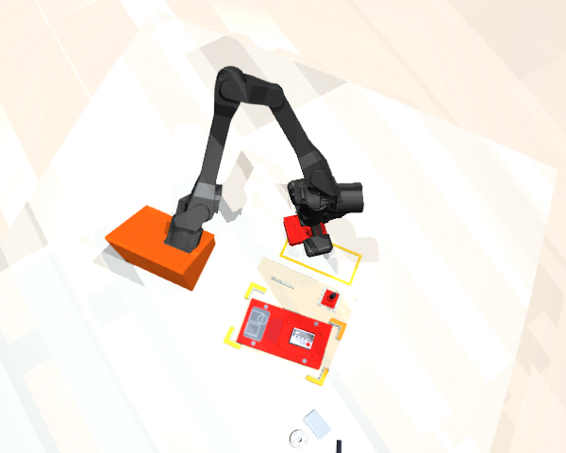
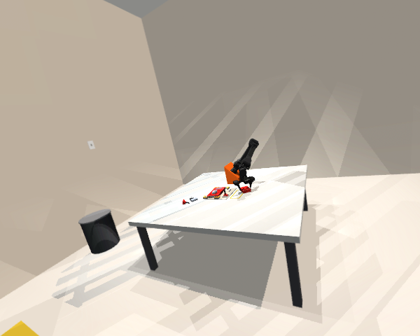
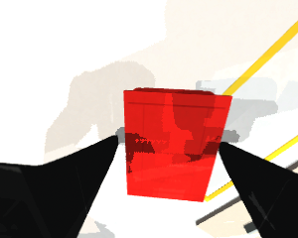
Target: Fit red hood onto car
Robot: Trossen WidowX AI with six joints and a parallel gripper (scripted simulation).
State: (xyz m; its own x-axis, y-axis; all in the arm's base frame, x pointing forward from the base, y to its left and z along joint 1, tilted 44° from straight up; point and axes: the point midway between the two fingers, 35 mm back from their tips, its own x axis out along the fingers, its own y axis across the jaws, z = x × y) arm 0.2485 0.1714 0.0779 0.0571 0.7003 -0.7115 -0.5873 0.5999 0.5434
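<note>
The red hood lies on the table at the far left corner of a yellow outlined rectangle. My gripper is open and low over the hood, one black finger on each side of it, with hardly any gap on each side in the wrist view. The red car chassis sits nearer the front, inside yellow and orange jig corners, with the grey engine block on its deck. A small grey peg shows beside the engine.
The arm stands on an orange base block to the left. A small red block with a black knob sits on a beige mat behind the chassis. A grey plate and a ring lie at the front edge. A black bin stands on the floor.
</note>
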